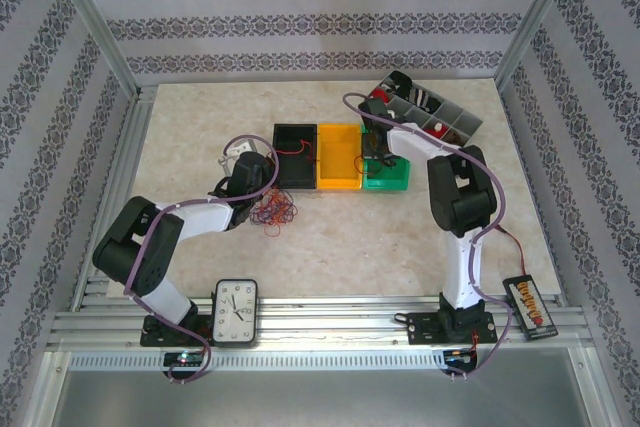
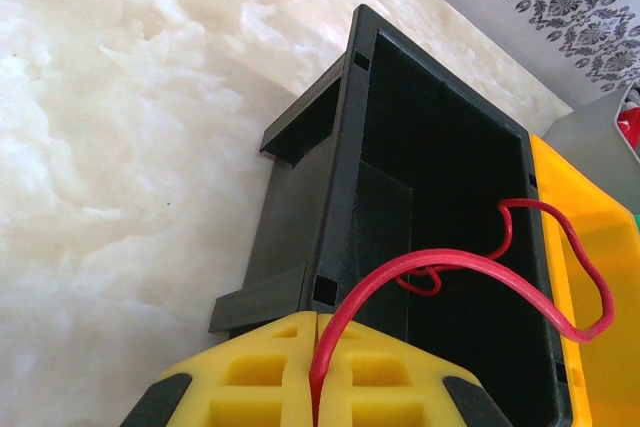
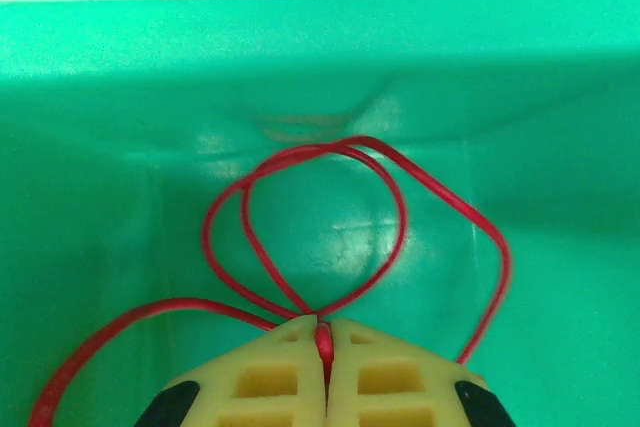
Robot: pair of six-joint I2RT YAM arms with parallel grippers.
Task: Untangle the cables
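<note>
A tangle of thin red, orange and dark cables (image 1: 275,212) lies on the table in front of the black bin (image 1: 297,155). My left gripper (image 1: 268,175) is at that bin's left edge. In the left wrist view its yellow fingertips (image 2: 318,387) are shut on a red cable (image 2: 450,259) that arcs over the black bin (image 2: 440,147) to the yellow bin's rim (image 2: 590,237). My right gripper (image 1: 378,157) reaches down into the green bin (image 1: 392,179). Its jaws (image 3: 322,332) are shut on another red cable (image 3: 403,218), which loops against the green wall (image 3: 120,97).
The black, yellow (image 1: 339,157) and green bins stand in a row mid-table. A grey compartment tray (image 1: 430,112) sits at the back right. A clock (image 1: 235,312) and a small orange-and-black device (image 1: 528,307) rest on the near rail. A white object (image 1: 238,150) lies behind the left gripper.
</note>
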